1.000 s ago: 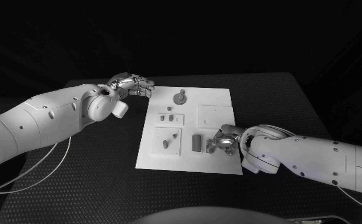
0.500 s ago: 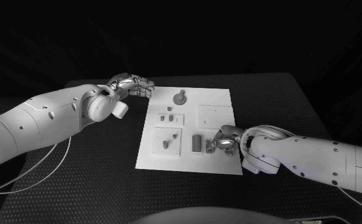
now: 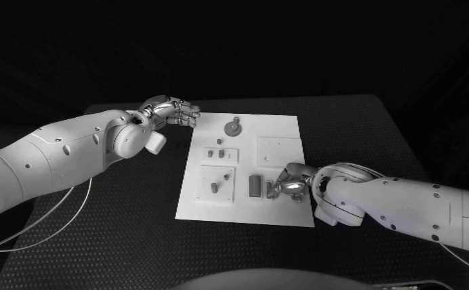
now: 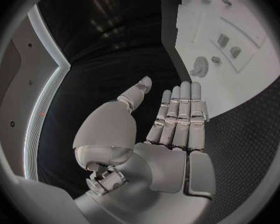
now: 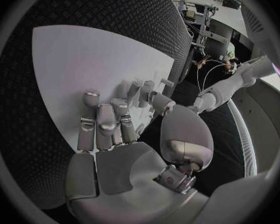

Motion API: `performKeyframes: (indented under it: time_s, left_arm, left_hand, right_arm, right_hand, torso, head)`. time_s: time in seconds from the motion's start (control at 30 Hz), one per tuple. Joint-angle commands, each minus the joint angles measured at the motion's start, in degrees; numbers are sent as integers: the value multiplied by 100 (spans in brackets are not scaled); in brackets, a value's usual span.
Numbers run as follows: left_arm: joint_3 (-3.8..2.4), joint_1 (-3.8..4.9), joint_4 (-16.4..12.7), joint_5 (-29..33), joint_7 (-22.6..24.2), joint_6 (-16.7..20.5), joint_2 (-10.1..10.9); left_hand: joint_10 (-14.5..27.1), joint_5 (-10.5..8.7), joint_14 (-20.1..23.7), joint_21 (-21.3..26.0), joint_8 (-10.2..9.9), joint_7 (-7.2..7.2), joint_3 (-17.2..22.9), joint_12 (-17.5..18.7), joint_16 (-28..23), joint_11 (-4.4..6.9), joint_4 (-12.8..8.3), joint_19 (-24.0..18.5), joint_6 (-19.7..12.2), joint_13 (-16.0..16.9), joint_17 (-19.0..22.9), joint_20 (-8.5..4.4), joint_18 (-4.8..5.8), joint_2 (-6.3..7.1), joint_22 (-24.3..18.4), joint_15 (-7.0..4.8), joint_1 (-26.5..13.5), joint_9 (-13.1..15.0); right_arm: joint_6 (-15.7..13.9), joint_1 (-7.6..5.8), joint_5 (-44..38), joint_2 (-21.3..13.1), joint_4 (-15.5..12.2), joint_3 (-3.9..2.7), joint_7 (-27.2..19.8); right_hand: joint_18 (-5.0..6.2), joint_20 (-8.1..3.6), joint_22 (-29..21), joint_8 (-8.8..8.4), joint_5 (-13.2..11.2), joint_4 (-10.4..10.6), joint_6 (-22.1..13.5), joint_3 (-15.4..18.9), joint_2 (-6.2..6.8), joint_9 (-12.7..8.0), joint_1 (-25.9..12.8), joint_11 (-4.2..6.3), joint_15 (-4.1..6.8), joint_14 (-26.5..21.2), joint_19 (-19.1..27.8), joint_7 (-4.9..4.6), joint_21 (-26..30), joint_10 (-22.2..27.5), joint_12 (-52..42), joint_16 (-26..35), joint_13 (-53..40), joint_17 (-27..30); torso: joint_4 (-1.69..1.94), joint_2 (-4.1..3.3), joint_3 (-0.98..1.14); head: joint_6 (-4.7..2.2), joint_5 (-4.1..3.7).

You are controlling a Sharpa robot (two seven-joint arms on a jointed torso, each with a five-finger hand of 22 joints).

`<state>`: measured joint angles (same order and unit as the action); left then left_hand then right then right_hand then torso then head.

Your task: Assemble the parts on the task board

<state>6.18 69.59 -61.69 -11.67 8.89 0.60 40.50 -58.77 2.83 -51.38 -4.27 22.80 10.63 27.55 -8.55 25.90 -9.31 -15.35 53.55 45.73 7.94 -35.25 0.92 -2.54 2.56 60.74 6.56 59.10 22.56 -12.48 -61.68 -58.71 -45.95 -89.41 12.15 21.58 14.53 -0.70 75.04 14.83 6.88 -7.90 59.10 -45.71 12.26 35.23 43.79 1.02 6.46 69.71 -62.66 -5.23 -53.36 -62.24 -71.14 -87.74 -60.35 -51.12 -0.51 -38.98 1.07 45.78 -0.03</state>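
The white task board (image 3: 283, 127) lies in the middle of the black table. On it are a round grey gear-like part (image 3: 232, 127), small parts (image 3: 217, 152) below it, two more parts (image 3: 215, 186) on a raised square, and an upright grey block (image 3: 255, 185). My right hand (image 3: 289, 185) hovers over the board just right of that block. In the right wrist view its fingers (image 5: 105, 122) reach over the board (image 5: 84, 64) and the thumb tip meets small parts (image 5: 154, 90); a grip is not clear. My left hand (image 3: 174, 110) hovers off the board's far left corner, fingers straight (image 4: 177, 117), holding nothing.
Black textured table (image 3: 117, 222) surrounds the board, with room to the left, right and front. In the left wrist view the board (image 4: 252, 79) and gear (image 4: 200, 64) lie ahead of the left hand. A thin cable (image 3: 59, 219) hangs by the left arm.
My right hand has crept slightly toward the board's near edge beside the grey block. The left hand has stayed put.
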Motion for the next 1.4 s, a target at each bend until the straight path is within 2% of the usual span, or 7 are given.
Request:
performKeyframes:
  time_s: [0.03,0.23,0.3,0.53,0.93,1.2,1.4]
  left_arm:
    - [-3,5,-13,26,30,-74,-1]
    - [-3,5,-20,26,29,-78,1]
    - [-3,5,-21,26,29,-82,1]
    - [-2,5,-18,26,32,-90,3]
    - [-2,5,-23,24,22,-99,11]
    - [-2,5,-22,24,21,-100,12]
    - [-2,5,-23,24,19,-106,10]
  left_hand:
    - [-32,28,-1,19,36,27,28,-35,-19,-16,13,-12,-6,-6,-8,21,-91,17,6,31,-44,-6]
    - [-32,28,-1,19,37,27,29,-36,-21,-16,13,-12,-7,-7,-10,21,-91,17,6,31,-43,-7]
    - [-32,28,-1,19,37,27,29,-36,-21,-16,13,-12,-7,-7,-11,21,-91,17,6,31,-43,-7]
    - [-32,28,-2,19,38,27,31,-36,-23,-16,13,-12,-6,-8,-13,21,-91,16,7,31,-43,-8]
    - [-34,27,-3,18,40,26,32,-38,-26,-15,16,-12,-5,-10,-17,22,-91,14,8,31,-47,-9]
    - [-34,28,-3,18,42,26,33,-39,-28,-15,17,-12,-5,-11,-19,21,-91,13,9,31,-48,-9]
    - [-35,28,-4,18,43,25,35,-40,-29,-15,17,-12,-4,-12,-21,21,-91,12,9,31,-47,-10]
  right_arm:
    - [382,7,-252,-27,-11,3,-295]
    - [510,8,-278,-31,-18,3,-303]
    - [467,8,-348,-30,-12,3,-262]
    - [367,8,-377,0,6,3,-112]
    - [326,9,-455,104,88,3,166]
    - [336,9,-567,138,136,4,246]
    - [405,9,-567,135,152,4,251]
  right_hand:
    - [47,-5,76,4,-26,-63,-26,10,59,13,123,-38,6,-37,-10,-42,22,15,13,27,2,21]
    - [47,16,84,1,-30,-206,-65,84,180,16,380,-54,-11,-106,19,-60,32,54,13,39,-6,81]
    - [47,32,93,13,-49,-332,-85,459,53,34,411,-57,-16,-123,38,-68,19,74,1,28,-15,74]
    - [47,29,83,49,-30,-365,-28,697,-295,47,439,-35,2,-45,34,-40,27,50,-16,4,-14,-41]
    - [47,-8,82,119,-20,-448,170,810,-731,31,360,39,62,108,-16,37,20,-103,-63,-10,-11,-165]
    - [47,-38,84,136,-9,-872,267,736,-1280,-10,537,77,94,211,-55,76,16,-253,-99,-7,-69,-228]
    - [47,-47,97,139,-15,-895,266,717,-1289,-16,776,80,97,210,-39,80,4,-272,-97,-6,-81,-222]
  torso:
    - [0,0,0]
    - [-3,0,-1]
    - [-2,0,-2]
    - [0,0,-2]
    - [0,2,-3]
    - [2,3,-3]
    - [-1,0,0]
  head:
    - [-1,-1]
    - [-1,-8]
    - [-3,-11]
    - [-6,-14]
    - [26,-12]
    - [32,-2]
    - [32,2]
